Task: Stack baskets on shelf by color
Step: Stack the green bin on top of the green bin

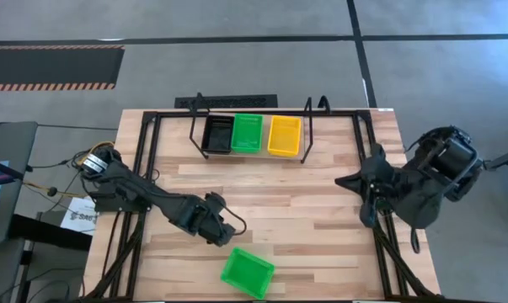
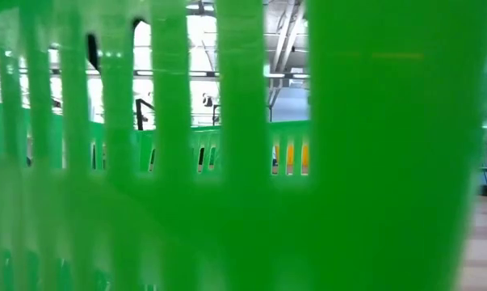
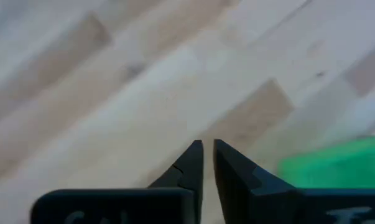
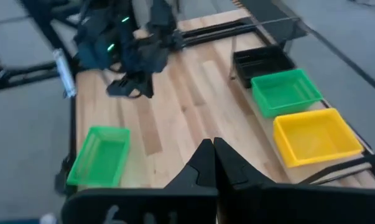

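One bright green basket [image 1: 247, 271] rests on its bottom near the table's near edge; it fills the low view [image 2: 227, 162] and shows in the right wrist view [image 4: 100, 155]. On the shelf [image 1: 252, 135] at the far side sit a black [image 1: 217, 134], a green [image 1: 247, 132] and a yellow basket [image 1: 285, 135], side by side. My left gripper [image 1: 228, 229] is shut, just above and left of the loose green basket, touching nothing; a corner of that basket [image 3: 336, 163] shows beside its fingers. My right gripper [image 4: 213, 155] is shut, moving over the table's right side.
Black frame rails [image 1: 144, 168] run along the table's left and right sides [image 1: 376, 210]. Bare wood [image 1: 270, 194] lies between the shelf and the loose basket. The shelf's upright wire loops [image 1: 308, 126] stand at both its ends.
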Robot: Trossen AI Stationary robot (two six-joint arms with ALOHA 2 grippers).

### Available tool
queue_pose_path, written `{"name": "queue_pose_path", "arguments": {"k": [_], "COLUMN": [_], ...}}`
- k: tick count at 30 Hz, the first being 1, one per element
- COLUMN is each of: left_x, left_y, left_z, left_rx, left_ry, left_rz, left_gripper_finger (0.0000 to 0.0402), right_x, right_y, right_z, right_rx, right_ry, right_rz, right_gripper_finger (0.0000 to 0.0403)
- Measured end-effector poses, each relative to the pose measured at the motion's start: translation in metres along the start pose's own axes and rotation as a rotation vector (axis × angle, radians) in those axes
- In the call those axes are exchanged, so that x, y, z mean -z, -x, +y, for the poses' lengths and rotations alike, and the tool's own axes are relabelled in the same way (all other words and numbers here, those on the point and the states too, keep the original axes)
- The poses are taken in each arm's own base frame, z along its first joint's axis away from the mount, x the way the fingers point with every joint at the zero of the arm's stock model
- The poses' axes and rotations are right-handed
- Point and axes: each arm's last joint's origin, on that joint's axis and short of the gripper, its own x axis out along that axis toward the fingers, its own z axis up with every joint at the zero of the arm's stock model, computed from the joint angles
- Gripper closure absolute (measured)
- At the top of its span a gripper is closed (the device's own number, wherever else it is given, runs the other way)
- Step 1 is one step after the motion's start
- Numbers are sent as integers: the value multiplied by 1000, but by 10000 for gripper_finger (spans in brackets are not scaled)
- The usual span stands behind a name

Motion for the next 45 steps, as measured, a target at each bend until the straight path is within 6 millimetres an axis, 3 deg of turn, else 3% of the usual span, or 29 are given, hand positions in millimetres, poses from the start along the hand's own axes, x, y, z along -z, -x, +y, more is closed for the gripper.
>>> {"name": "queue_pose_path", "arguments": {"k": [10, 22, 33, 37, 40, 45], "left_x": [1, 30, 55, 54, 48, 32], "left_y": [2, 2, -65, -75, -68, -36], "left_z": [-20, -28, -69, -73, -77, -88], "left_rx": [212, 205, 308, 320, 347, 357], "left_ry": [179, 325, 253, 244, 218, 181], "left_rz": [124, 199, 291, 304, 261, 195], "left_gripper_finger": [313, 334, 344, 344, 344, 345], "right_x": [4, 6, 7, 7, 7, 7], "right_y": [26, 48, 52, 52, 52, 52], "right_z": [-14, -32, -36, -36, -37, -37], "right_rx": [-137, -241, -259, -269, -274, -275], "right_ry": [154, 183, 195, 195, 194, 193], "right_rz": [6, -22, -28, -20, -14, -12], "right_gripper_finger": [403, 403, 402, 402, 402, 402]}}
